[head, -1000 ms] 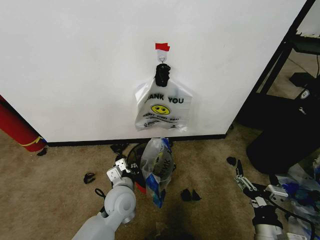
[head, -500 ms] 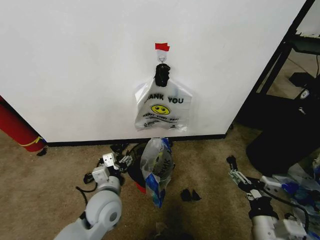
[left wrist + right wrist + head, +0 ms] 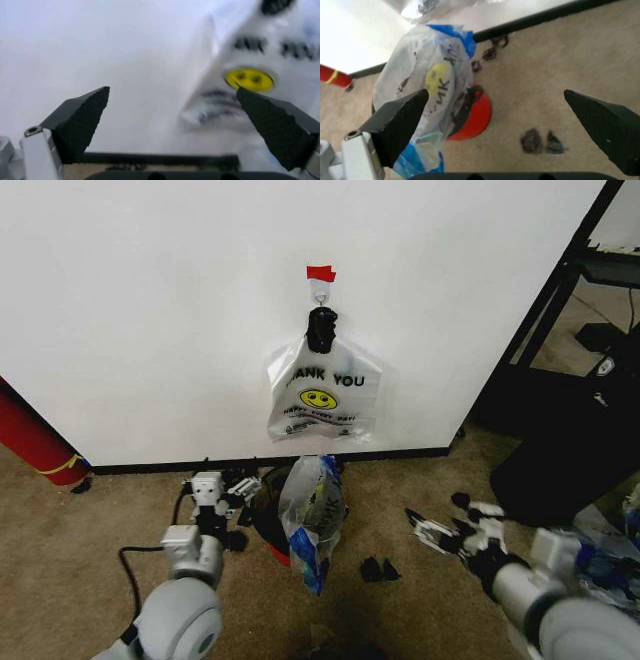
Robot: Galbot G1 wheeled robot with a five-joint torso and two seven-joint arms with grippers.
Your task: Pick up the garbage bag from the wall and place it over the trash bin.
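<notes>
The garbage bag (image 3: 313, 518), see-through with blue side panels, is draped on the small black trash bin (image 3: 267, 518) with a red base, on the carpet below the wall (image 3: 150, 310). The right wrist view shows this bag (image 3: 436, 84) and the bin's red base (image 3: 476, 117) ahead of the open right gripper (image 3: 502, 127). A whiter "THANK YOU" smiley bag (image 3: 318, 395) hangs from the hook under red tape (image 3: 321, 274). My left gripper (image 3: 232, 488) is open just left of the bin, facing the wall and the hanging bag (image 3: 250, 80). My right gripper (image 3: 420, 530) is low, right of the bin.
A red cylinder (image 3: 35, 440) leans at the left by the baseboard. A black frame (image 3: 560, 310) and a large black bag-like object (image 3: 560, 470) stand at the right, with loose plastic (image 3: 600, 555) near them. Black scraps (image 3: 378, 570) lie on the carpet.
My left arm swung left and its gripper went up toward the wall. My right gripper moved left toward the bin. Both bags stayed put.
</notes>
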